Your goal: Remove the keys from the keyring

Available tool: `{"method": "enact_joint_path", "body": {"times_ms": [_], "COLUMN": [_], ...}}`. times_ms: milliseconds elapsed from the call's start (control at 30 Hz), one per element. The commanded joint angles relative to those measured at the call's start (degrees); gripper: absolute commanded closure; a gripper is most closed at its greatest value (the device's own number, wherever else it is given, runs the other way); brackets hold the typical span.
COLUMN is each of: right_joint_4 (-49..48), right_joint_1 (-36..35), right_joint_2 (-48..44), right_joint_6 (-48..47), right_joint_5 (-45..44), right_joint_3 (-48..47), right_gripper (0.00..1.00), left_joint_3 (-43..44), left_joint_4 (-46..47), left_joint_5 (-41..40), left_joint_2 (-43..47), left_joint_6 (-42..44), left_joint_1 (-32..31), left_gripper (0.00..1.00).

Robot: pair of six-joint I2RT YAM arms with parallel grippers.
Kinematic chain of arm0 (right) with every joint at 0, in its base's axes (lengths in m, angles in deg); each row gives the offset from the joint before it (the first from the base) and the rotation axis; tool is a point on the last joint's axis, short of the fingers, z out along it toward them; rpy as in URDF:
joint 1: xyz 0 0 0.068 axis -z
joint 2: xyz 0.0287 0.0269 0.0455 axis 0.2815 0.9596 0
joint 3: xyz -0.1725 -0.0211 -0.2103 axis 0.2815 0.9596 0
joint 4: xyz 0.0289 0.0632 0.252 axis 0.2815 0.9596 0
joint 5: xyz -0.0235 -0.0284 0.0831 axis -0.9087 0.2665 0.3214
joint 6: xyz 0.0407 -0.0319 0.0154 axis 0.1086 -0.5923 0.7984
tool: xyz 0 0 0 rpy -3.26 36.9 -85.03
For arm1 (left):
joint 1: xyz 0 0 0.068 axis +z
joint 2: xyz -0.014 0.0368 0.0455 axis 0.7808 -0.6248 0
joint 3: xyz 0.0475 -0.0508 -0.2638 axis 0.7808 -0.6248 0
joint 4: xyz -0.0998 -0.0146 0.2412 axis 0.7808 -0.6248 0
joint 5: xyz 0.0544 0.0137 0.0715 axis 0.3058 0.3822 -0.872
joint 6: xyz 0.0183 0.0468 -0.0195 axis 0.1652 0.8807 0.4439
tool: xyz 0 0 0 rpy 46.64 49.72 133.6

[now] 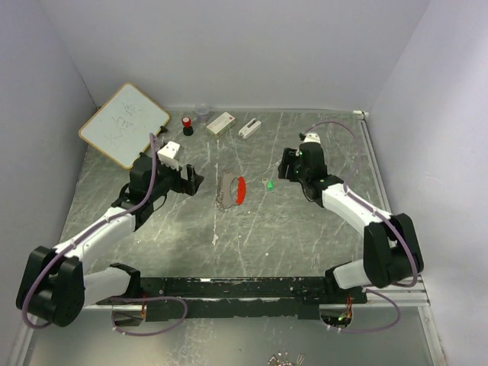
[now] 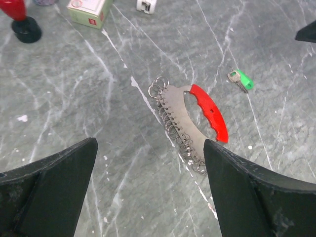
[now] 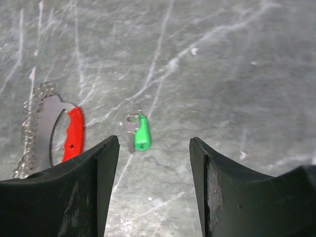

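The keyring [image 2: 178, 112], a curved silvery-grey metal piece with a chain of small rings along its edge, lies flat mid-table. The red handle is on its right side. The green key [image 2: 241, 80] lies apart to the right, free of the keyring. My left gripper [image 2: 148, 190] is open and empty, hovering just left of the keyring [image 1: 226, 191]. My right gripper [image 3: 154, 182] is open and empty, hovering just right of the green key [image 3: 141, 132]. The right wrist view also shows the red handle [image 3: 74, 133] and the keyring [image 3: 43, 123].
A whiteboard [image 1: 123, 124] leans at the back left. A red-and-black cylinder [image 1: 187, 126], a small clear cup [image 1: 202, 110] and two white blocks [image 1: 221, 123] [image 1: 249, 128] stand along the back wall. Walls close in the table on three sides.
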Motion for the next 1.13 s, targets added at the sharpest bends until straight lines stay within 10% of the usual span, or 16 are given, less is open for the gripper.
{"method": "enact_joint_path", "body": {"times_ms": [0, 567, 933, 1100], "right_joint_4": [0.05, 5.87, 8.31, 9.25], "right_joint_1": [0.08, 0.06, 0.08, 0.08], "right_joint_2": [-5.99, -33.48, -39.60, -37.88], "right_joint_6": [3.41, 14.53, 16.02, 17.81], "right_joint_5": [-12.97, -48.09, -52.89, -53.43], "right_joint_3": [3.72, 17.67, 20.27, 19.67], "right_gripper": [0.41, 0.41, 0.48, 0.01], "left_joint_3": [-3.46, -15.68, -21.20, -21.91], "left_joint_4": [1.55, 2.93, -0.05, -0.33], "left_joint_5": [-5.92, -23.99, -38.65, -39.19], "left_joint_2": [5.55, 22.03, 32.53, 34.66], "left_joint_6": [-2.32, -6.57, -7.39, -7.21], "left_joint_1": [-0.03, 0.01, 0.01, 0.01], "left_gripper": [0.00, 0.00, 0.00, 0.00]}}
